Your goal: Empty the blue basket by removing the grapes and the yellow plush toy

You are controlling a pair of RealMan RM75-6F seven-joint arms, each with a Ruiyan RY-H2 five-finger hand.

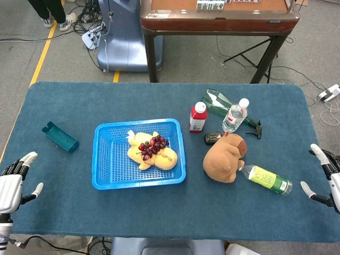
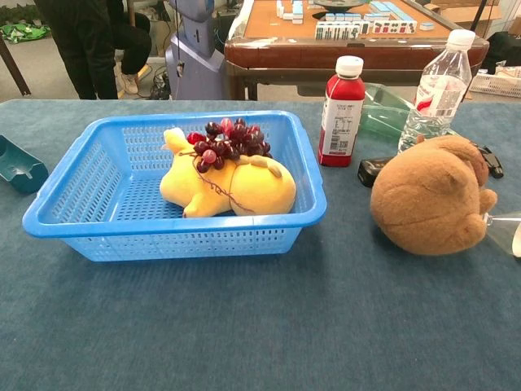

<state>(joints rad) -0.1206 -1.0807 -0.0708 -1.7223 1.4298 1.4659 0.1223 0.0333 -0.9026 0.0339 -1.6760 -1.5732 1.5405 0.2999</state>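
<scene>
On the bench, blue basket [image 2: 65, 220] holds grapes [image 2: 230, 140] atop soft yellow plush toy [image 2: 232, 189]; my left hand [image 1: 13, 180] and right hand [image 1: 325, 175] wait open, so I'd pinch the light, loose grapes by the stem.

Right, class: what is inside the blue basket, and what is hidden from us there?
Inside the blue basket lies a yellow plush toy, with a bunch of dark red grapes resting on top of it. The part of the toy under the grapes, and the basket floor beneath the toy, are covered.
</scene>
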